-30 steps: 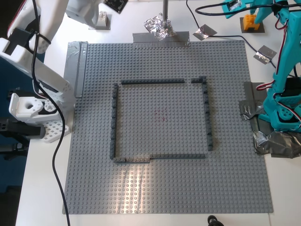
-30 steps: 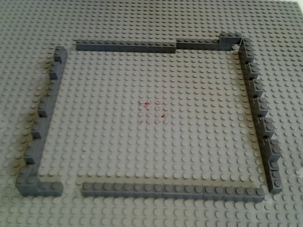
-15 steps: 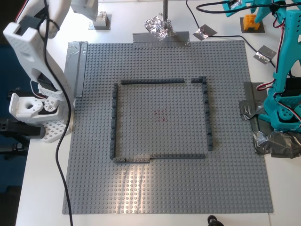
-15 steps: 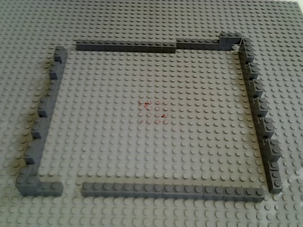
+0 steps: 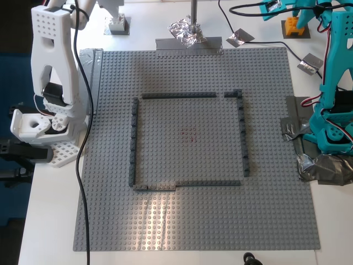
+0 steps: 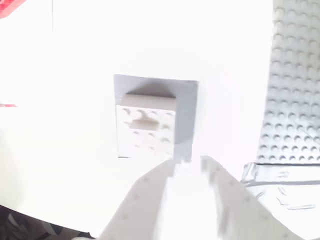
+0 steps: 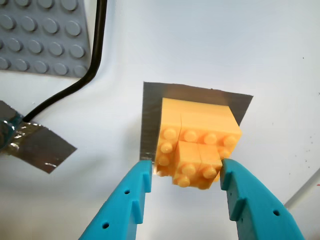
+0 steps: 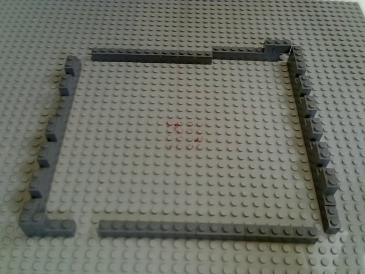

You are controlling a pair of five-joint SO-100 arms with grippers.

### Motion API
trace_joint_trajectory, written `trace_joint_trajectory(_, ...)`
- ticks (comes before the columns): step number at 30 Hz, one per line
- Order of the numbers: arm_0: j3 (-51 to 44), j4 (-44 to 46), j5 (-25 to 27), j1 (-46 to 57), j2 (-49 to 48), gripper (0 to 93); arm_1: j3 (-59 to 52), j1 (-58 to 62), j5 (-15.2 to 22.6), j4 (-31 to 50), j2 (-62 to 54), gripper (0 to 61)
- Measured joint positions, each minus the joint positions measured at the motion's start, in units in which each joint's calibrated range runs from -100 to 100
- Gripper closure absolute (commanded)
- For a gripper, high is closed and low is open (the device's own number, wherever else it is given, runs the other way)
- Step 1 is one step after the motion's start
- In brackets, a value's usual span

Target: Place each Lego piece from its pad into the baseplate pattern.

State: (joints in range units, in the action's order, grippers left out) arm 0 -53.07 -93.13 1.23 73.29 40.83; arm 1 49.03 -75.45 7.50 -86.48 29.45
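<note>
An orange Lego piece (image 7: 197,145) sits on its dark grey pad (image 7: 150,105); the exterior view has it (image 5: 293,24) at the far right corner. My first gripper (image 7: 186,172), teal, is open, with one finger on each side of the brick's near edge. A white Lego piece (image 6: 146,127) rests on its pad (image 6: 186,110), seen at the exterior view's far left (image 5: 116,23). My second gripper (image 6: 189,162), white, hovers just short of it, its jaws almost together and holding nothing. The grey baseplate (image 5: 193,232) carries the dark strip pattern (image 5: 179,95) (image 8: 151,55).
Foil scraps (image 5: 186,28) (image 5: 240,37) and a metal pole (image 5: 193,11) stand behind the plate. A black cable (image 5: 81,165) hangs along the exterior view's left edge beside the white arm base (image 5: 38,127). The teal arm base (image 5: 333,132) and tape patches (image 5: 317,168) are at the right.
The white arm has swung upright and toward the far left corner in the exterior view, bringing its gripper over the white brick. The teal arm has barely shifted.
</note>
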Motion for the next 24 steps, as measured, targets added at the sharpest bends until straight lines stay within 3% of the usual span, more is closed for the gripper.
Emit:
trace_joint_trajectory(2, -0.68, 0.09, 0.0, 0.0, 0.68, 77.2, 0.87, 0.0, -0.05, -0.24, 0.6, 53.6)
trace_joint_trajectory(5, -2.83, 0.09, 0.0, 0.0, 2.37, 77.3, 3.97, -0.82, -0.05, 0.24, 3.2, 41.6)
trace_joint_trajectory(8, -5.07, -0.17, -0.05, 0.0, 4.14, 79.0, 5.61, -1.91, -0.1, 1.13, 5.09, 37.5)
trace_joint_trajectory(11, -7.61, -0.35, -0.05, 0.07, 5.66, 92.7, 6.19, -2.82, -1.17, 2.33, 6.3, 37.1)
trace_joint_trajectory(24, -9.07, -0.35, 0.0, -0.37, 6.0, 92.7, 6.67, -3.45, -2.59, 3.62, 8.89, 38.2)
